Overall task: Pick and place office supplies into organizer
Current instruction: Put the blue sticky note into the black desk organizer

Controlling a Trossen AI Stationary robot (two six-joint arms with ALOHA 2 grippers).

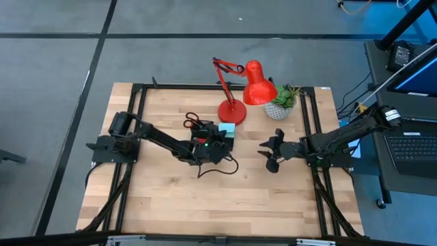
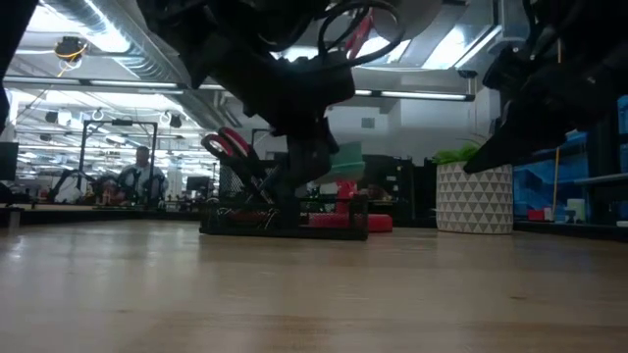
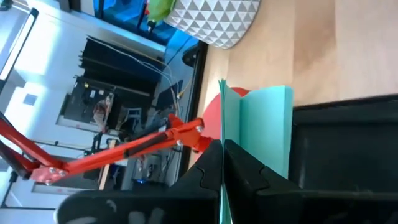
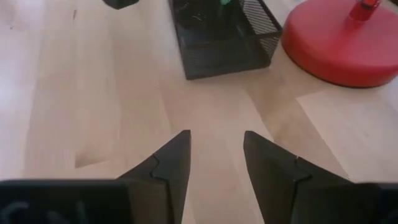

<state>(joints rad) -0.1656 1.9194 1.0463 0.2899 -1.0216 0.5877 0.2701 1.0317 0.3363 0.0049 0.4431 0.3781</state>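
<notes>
The left gripper [image 3: 222, 163] pinches the thin cyan square sticky-note pad [image 3: 261, 127] edge-on above the low black mesh organizer [image 4: 221, 38], table centre; the right gripper [image 4: 214, 158], at 3 o'clock, waits parted, empty.

You are looking at the cyan sticky-note pad [image 3: 264, 127] standing on edge, pinched between dark fingers above the black mesh organizer [image 4: 221, 38]. The red-handled scissors [image 1: 193, 121] are sticking up from the organizer's far-left end, handles tilting upward beside it.
</notes>
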